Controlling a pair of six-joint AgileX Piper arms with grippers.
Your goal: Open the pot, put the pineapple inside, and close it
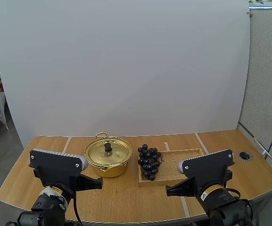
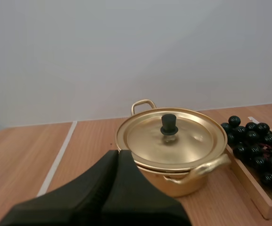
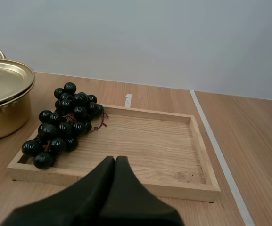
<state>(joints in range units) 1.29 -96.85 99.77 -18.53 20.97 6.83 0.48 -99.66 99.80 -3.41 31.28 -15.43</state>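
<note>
1. The left gripper [image 2: 116,153] grips nothing: its two black fingers lie pressed together as one dark wedge. It hangs over the table [image 1: 126,200] near the front edge, left of the middle. Its tips point at the pot and stop short of it without touching.
2. The golden pot [image 2: 173,183] stands on the table a little left of the middle, well back from the front edge. Its lid [image 2: 173,141] sits flat on the rim, so the pot is closed, and a black knob [image 2: 168,125] stands upright at the lid's centre. One loop handle [image 2: 143,104] faces the table's back edge, and the other faces the front edge.
3. The fruit here is a bunch of dark grapes [image 3: 65,125]. It lies at the left end of the tray, along the left rim. Its far berries reach the tray's back-left corner and its near ones lie close to the front-left corner. The bunch is just beside the pot, with a small gap between them.
4. The wooden tray [image 3: 145,146] rests on the table just to the right of the pot. Its long sides run along the table's front edge.
5. The right gripper [image 3: 115,159] also holds nothing, its fingers closed into one wedge. It hangs near the table's front edge, right of the middle. Its tips are near the middle of the tray's front rim, not touching it.
</note>
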